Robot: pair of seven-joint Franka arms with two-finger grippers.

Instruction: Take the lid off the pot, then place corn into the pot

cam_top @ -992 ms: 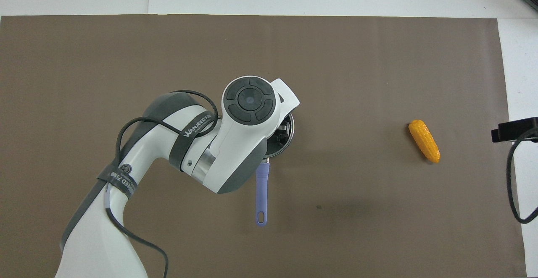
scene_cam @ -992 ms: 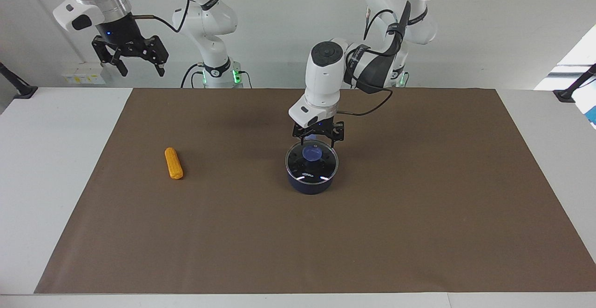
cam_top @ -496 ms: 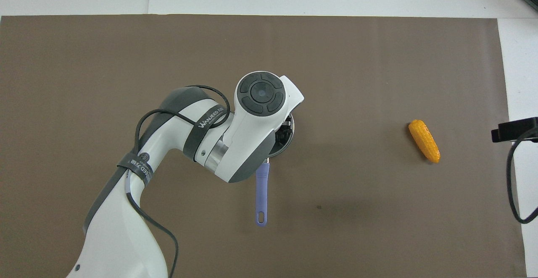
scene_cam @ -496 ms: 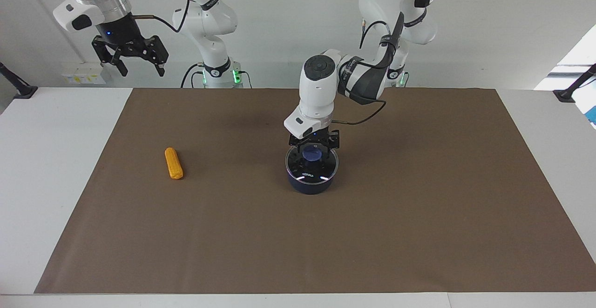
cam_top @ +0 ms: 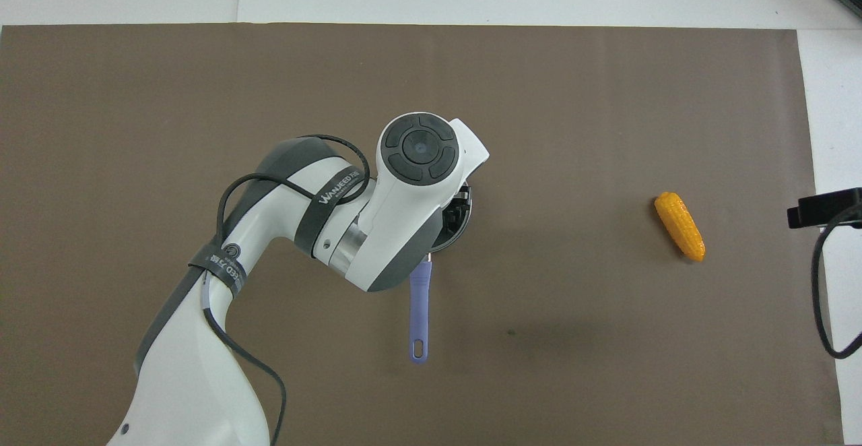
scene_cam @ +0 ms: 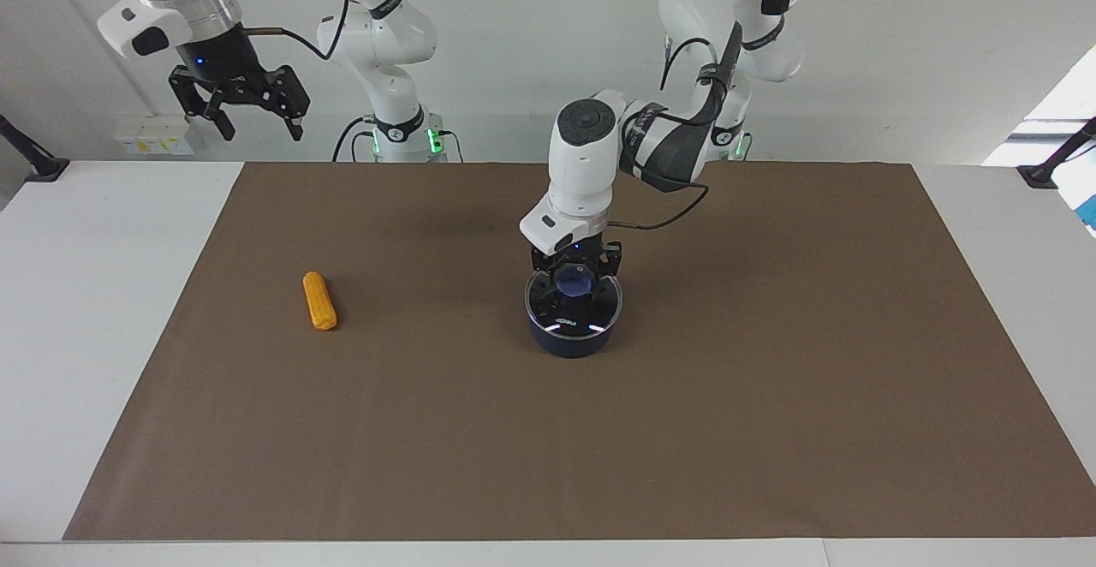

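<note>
The dark navy pot stands mid-mat with the glass lid on it. Its blue handle points toward the robots. My left gripper is down at the lid's blue knob, and its arm hides most of the pot in the overhead view. A sliver of the lid's rim shows there. The orange-yellow corn lies on the mat toward the right arm's end, also seen in the overhead view. My right gripper waits open and empty, raised high near its base.
A brown mat covers most of the white table. A black cable from the right arm hangs at the overhead view's edge beside the corn.
My left arm lowered its gripper onto the lid's knob. Pot, lid and corn have not moved. The right arm has stayed still.
</note>
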